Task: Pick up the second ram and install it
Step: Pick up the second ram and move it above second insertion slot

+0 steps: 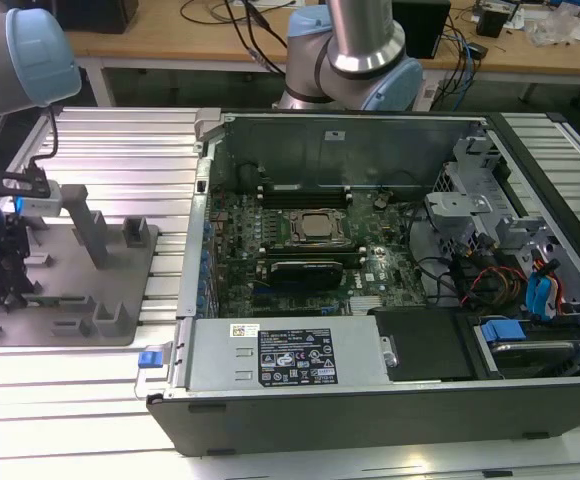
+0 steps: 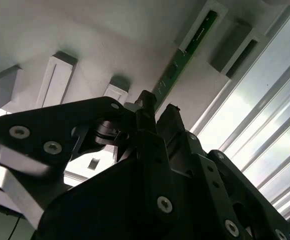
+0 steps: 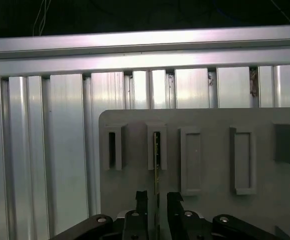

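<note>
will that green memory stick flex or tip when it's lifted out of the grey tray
Probably stiff: the memory stick stands straight on its thin edge in the grey tray. Likely light, being so thin. Once free of its slot it could tip, though the open pincer straddles its flat faces.

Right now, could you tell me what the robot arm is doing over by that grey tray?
The arm's hand is down over the grey tray, which lies to the exterior view's left of the open computer. Its two fingers sit either side of the green memory stick, which stands on edge in a tray slot. There is a gap on both sides, so the stick is not yet gripped and is not lifted out.
</note>
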Robot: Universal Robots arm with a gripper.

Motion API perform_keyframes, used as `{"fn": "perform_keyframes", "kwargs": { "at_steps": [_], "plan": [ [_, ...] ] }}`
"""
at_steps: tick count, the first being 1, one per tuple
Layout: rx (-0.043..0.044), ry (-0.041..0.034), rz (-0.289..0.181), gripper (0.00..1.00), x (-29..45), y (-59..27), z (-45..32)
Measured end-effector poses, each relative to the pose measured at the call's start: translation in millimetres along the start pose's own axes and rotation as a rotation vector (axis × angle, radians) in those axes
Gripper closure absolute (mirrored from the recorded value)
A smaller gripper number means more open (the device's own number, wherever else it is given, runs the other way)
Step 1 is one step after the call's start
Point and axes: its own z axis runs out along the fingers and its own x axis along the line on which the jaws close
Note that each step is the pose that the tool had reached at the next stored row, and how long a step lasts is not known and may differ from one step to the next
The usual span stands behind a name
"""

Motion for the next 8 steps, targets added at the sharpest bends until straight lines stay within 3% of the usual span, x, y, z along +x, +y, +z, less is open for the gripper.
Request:
{"fn": "perform_keyframes", "kwargs": {
  "at_steps": [8],
  "plan": [
    [0.0004,-0.0033,-0.012,0.72,-1.3,0.2,0.6]
  ]
}}
